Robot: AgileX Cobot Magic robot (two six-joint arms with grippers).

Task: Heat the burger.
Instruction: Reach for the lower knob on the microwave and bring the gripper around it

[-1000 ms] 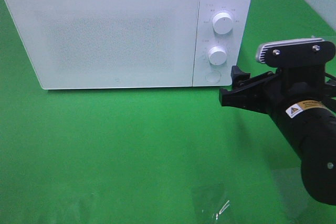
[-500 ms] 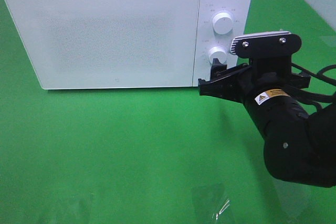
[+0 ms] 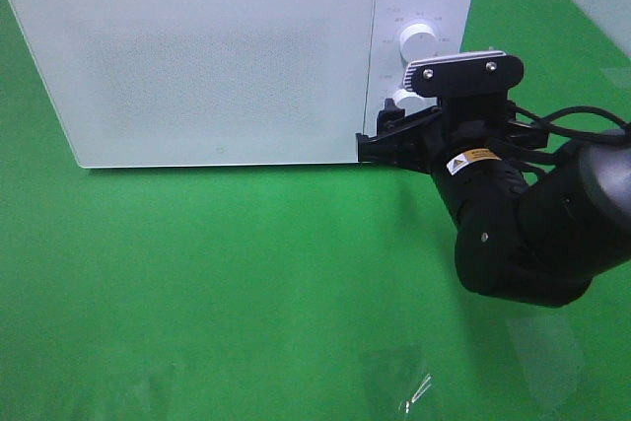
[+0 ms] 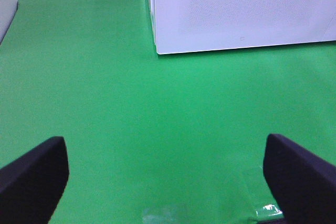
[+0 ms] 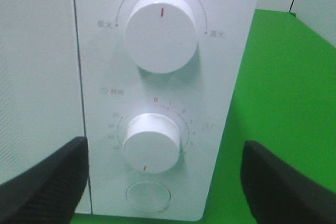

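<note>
The burger is out of view in every frame. A white microwave [image 3: 217, 66] stands at the back of the green table with its door shut. My right gripper [image 3: 383, 141] is open right in front of the control panel, low on the panel by the door edge. In the right wrist view the right gripper [image 5: 163, 182] has its two black fingers wide apart on either side of the lower timer knob [image 5: 152, 142], with the upper power knob [image 5: 160, 32] above and a round button [image 5: 148, 196] below. My left gripper [image 4: 168, 177] is open over bare green cloth.
The microwave's front left corner [image 4: 157, 51] lies ahead of the left gripper. A clear plastic scrap [image 3: 404, 386] lies on the cloth near the front edge. Green cloth [image 3: 197, 283] covers the table in front of the microwave.
My right arm has swung left and closer to the microwave, from beside its right end to in front of the control panel. Its jaws stayed open. The left gripper's earlier state is not shown.
</note>
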